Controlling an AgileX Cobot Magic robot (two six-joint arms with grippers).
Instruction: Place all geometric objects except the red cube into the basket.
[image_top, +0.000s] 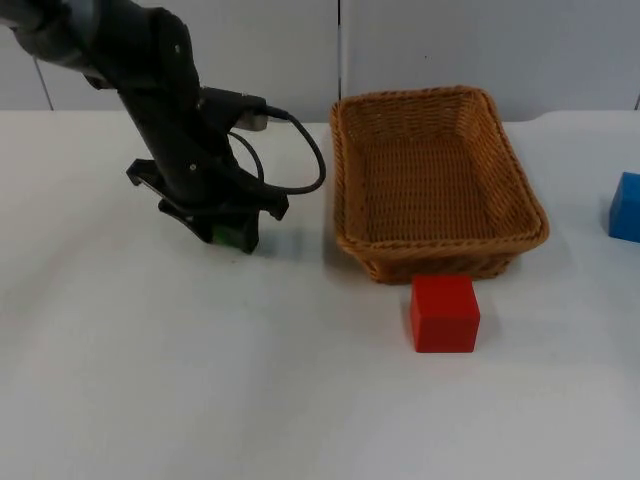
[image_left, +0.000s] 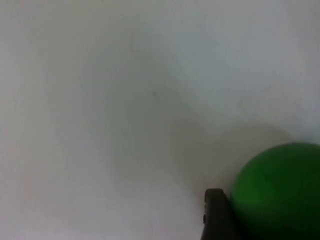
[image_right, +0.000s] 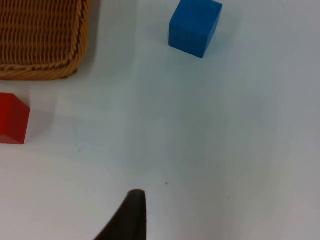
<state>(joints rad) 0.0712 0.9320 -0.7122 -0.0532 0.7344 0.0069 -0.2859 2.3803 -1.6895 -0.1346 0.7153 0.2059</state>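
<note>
In the top view, the left arm reached down from the upper left of the frame, and the left gripper stood low over the white table, left of centre. A green object showed between and under the black fingers, touching the table. The fingers pinched it. The wicker basket sat right of centre in the upper half of the frame, with nothing lying in it. The red cube lay just in front of the basket's near wall, a little below the middle of the frame. A blue cube sat at the right edge, near the basket's right side but apart from it.

In the left wrist view, the green object looked rounded, and one black fingertip stood right beside it, at or against its side.

In the right wrist view, the blue cube rested on the table well apart from the basket, whose corner was seen there. The red cube lay near that corner, not touching it. One dark fingertip of the right gripper hung above bare table; how its fingers stood could not be told. The right arm waited.
</note>
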